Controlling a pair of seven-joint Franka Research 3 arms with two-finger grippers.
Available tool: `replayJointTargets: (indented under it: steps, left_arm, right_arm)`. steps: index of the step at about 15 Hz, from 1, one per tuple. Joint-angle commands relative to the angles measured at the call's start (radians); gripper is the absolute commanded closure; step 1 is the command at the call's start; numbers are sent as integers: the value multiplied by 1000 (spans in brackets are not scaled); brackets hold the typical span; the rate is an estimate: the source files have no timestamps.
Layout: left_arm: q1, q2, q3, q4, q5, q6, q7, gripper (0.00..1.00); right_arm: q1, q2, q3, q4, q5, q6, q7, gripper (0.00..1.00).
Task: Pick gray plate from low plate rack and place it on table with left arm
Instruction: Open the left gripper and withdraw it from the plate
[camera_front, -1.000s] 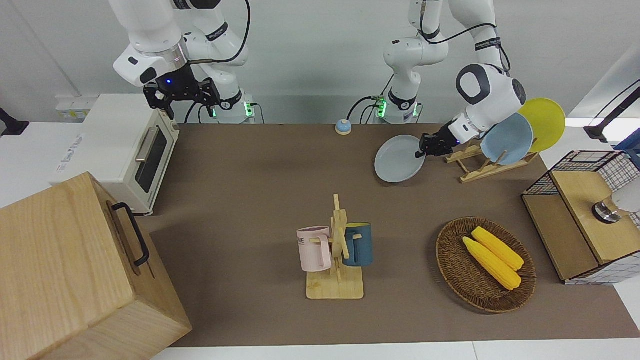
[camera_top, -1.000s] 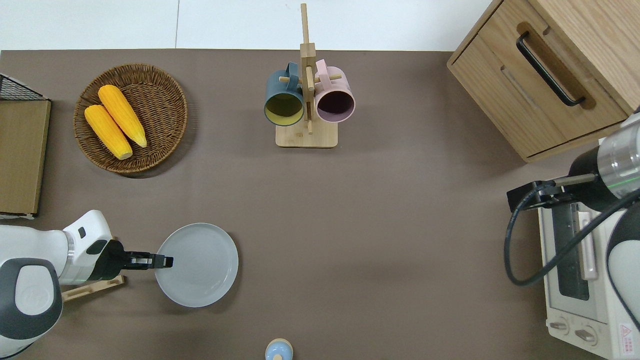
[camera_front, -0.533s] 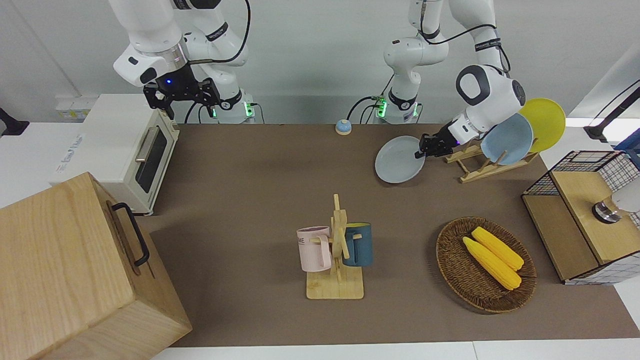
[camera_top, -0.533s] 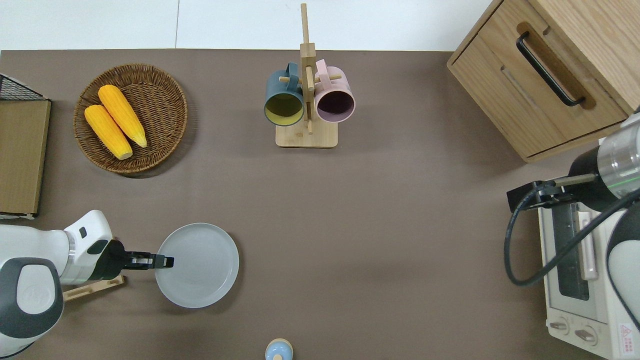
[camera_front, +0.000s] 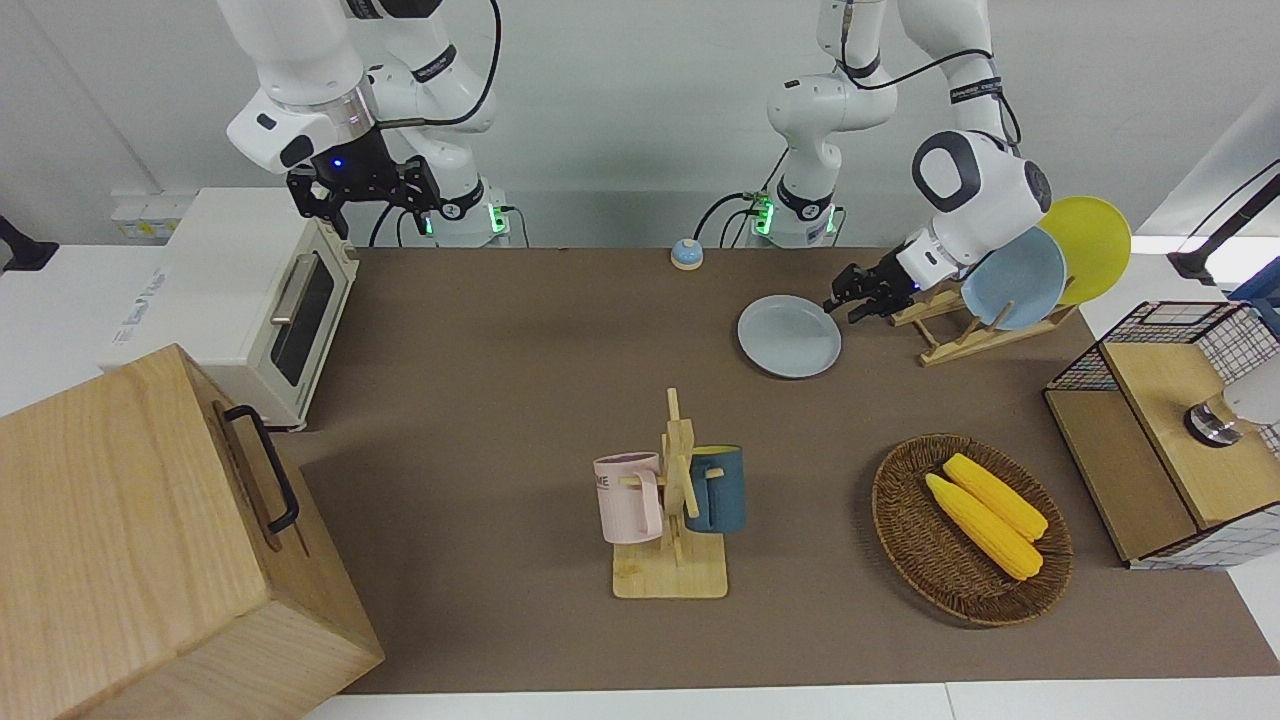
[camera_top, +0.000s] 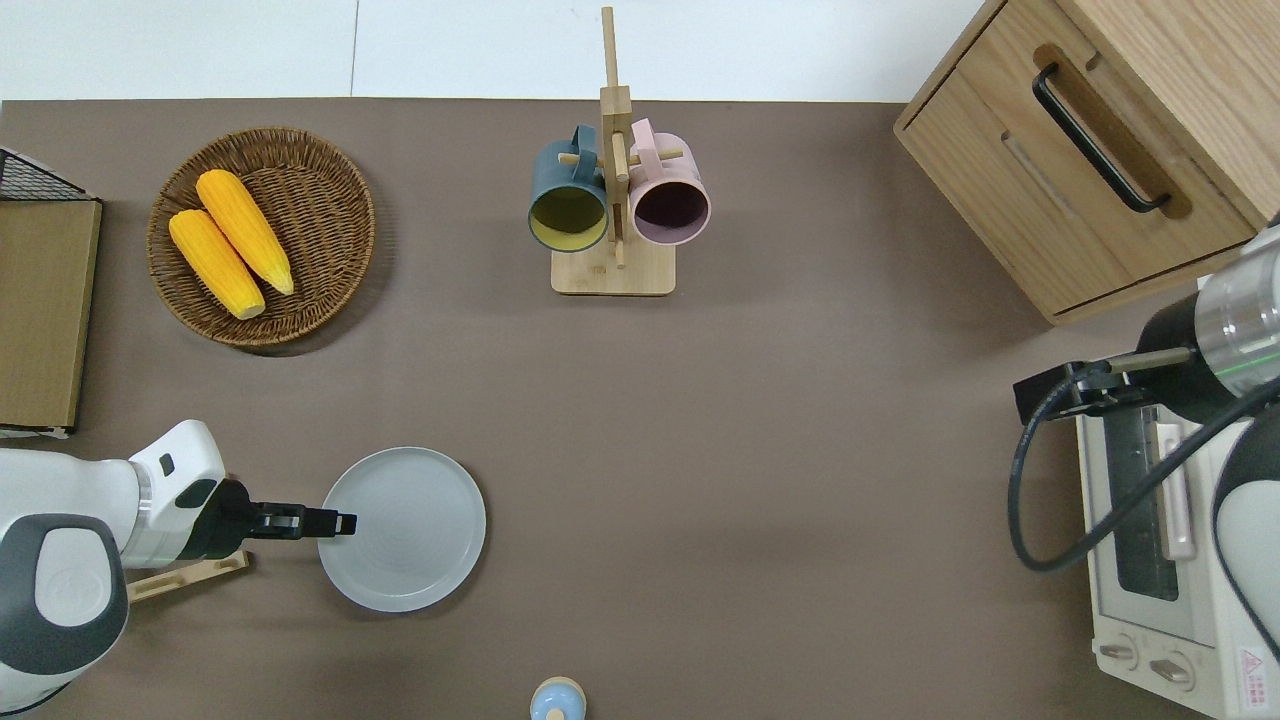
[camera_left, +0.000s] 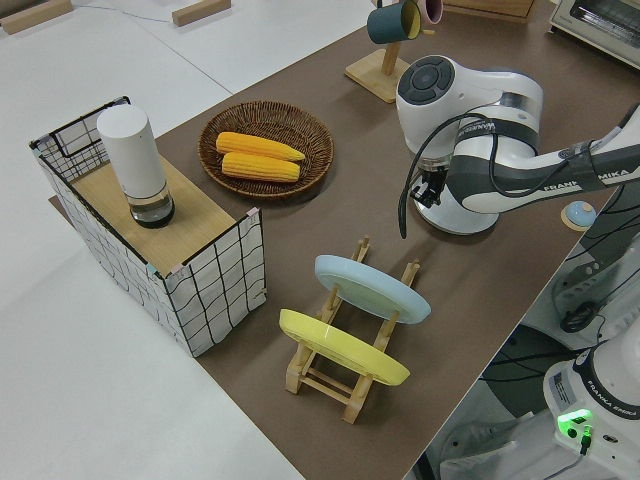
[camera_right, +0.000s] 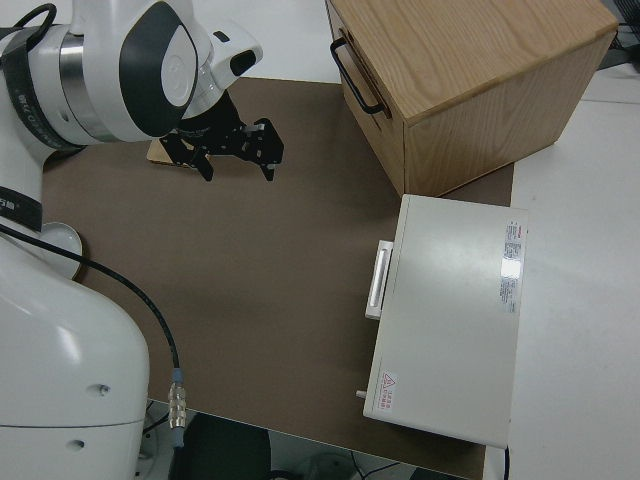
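Gray plate (camera_top: 405, 530): laid flat on the bench (camera_top: 760, 450).
Left gripper (camera_top: 345, 522): parted, poised over the plate's rim.
Right arm: parked.

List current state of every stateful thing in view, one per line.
gray plate: flat on the table, out of the rack.
low plate rack: holds the light-blue plate and yellow plate, tilted.
left hand: open, at the gray plate's rim.
right hand: open, arm parked.
toaster oven: door shut.
wooden cabinet: drawer shut.
mug stand: pink mug and blue mug hung.
basket: holds two corn cobs.
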Motion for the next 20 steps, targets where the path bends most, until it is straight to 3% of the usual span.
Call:
replayJointTargets:
  steps: [1,2,5,10,15,20]
  left_arm:
    - [9,-3,0,5,22,14,5,400]
    - [9,-6,-1,11,31,14,-8,396]
    - [6,-12,-1,68,92,-12,-69,256]
    - [-12,-11,-21,267,310,-174,-280,20]
    - [-11,2,-87,454,460,-294,-399,9]
    - [-12,2,-93,585,499,-383,-402,7]
  right_arm:
    - [-24,-2,21,7,-6,-11,12,17]
    - [-24,-2,21,7,-6,-11,12,17]
    - [-24,-2,20,7,-6,-11,12,17]
    - [-24,-2,21,7,-6,-11,12,17]
    - [-24,-4,21,7,-6,-11,12,17]
    - [-24,-2,21,6,-6,-11,12,17]
